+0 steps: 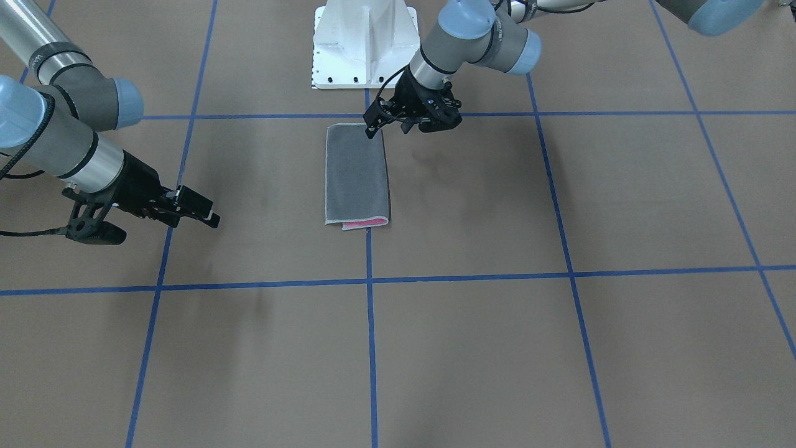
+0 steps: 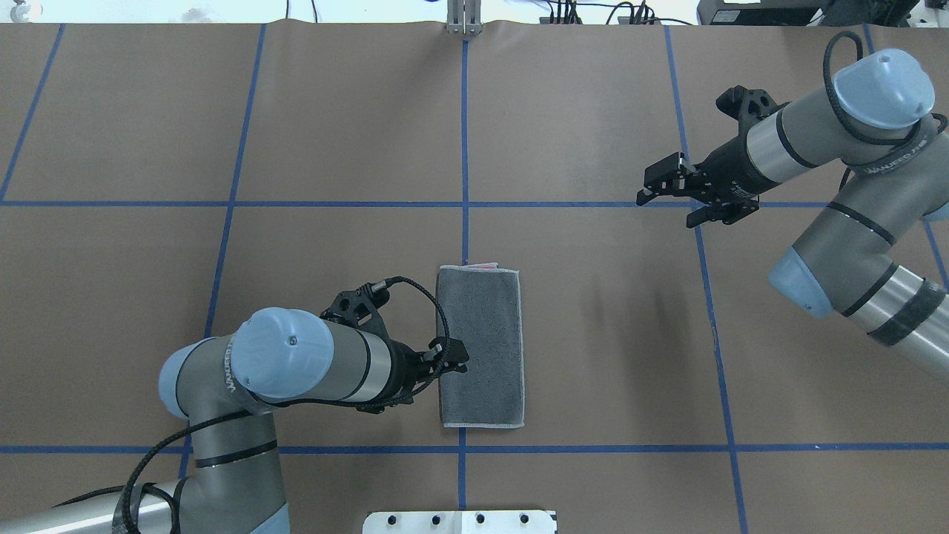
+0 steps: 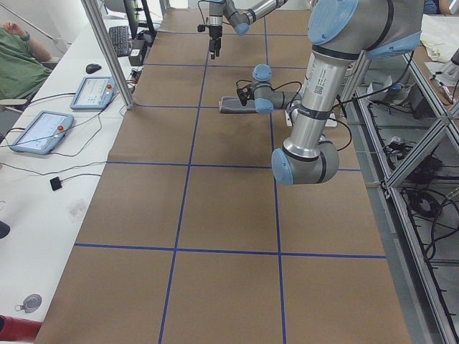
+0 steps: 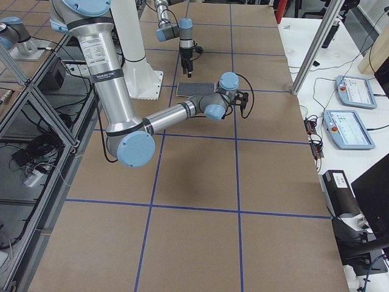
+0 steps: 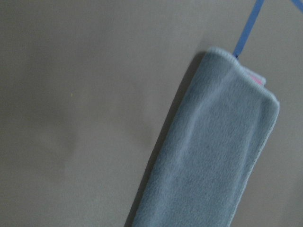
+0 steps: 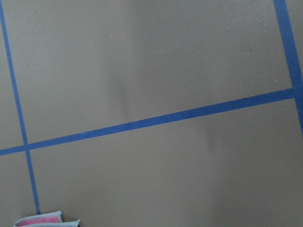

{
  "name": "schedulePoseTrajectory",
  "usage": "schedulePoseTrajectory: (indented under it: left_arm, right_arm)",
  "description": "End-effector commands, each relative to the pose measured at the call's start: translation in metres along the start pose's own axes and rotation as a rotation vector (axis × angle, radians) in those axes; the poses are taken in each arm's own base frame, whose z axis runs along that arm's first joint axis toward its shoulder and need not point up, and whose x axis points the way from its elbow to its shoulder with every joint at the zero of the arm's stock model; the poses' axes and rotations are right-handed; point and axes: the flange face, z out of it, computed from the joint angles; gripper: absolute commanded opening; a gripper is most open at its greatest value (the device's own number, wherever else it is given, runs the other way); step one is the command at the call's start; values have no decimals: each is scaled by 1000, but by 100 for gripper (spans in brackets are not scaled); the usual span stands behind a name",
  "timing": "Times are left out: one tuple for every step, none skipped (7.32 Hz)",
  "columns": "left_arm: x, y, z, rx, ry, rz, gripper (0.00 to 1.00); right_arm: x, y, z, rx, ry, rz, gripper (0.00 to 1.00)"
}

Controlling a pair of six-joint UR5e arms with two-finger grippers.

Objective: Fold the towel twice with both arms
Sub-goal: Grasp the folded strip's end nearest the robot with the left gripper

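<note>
The towel [image 1: 357, 177] lies flat mid-table, folded into a narrow strip. Its dark grey face is up and a pink edge shows at the end far from the robot's base. It also shows in the overhead view [image 2: 480, 347], the left wrist view [image 5: 213, 161] and, as a corner only, the right wrist view [image 6: 42, 221]. My left gripper [image 1: 388, 129] hangs open and empty over the towel's corner nearest the base [image 2: 458, 358]; it does not touch. My right gripper [image 1: 208, 214] is open and empty, far off to the towel's side [image 2: 663, 210].
The white bolted pedestal base [image 1: 364, 43] stands just behind the towel's near end. Blue tape lines [image 2: 463, 148] grid the brown table cover. Tablets [image 3: 39, 129] and cables lie on a side table beyond the far edge, where a person [image 3: 14, 57] sits.
</note>
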Motion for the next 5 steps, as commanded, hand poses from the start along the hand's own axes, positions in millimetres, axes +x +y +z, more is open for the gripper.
schedulePoseTrajectory:
  left_arm:
    - [-10,30,24,-6,-26,14,99]
    - [-13,32,32,-6,-39,14,90]
    - [-14,30,38,-3,-47,14,74]
    - [-14,30,38,-3,-47,14,65]
    - [-13,31,38,-4,-46,15,57]
  right_arm:
    - [0,-1,0,1,2,5,100]
    - [0,-1,0,2,0,9,100]
    - [-1,-1,0,2,-1,9,100]
    - [-1,-1,0,2,-1,9,100]
    - [-1,-1,0,0,-1,9,100]
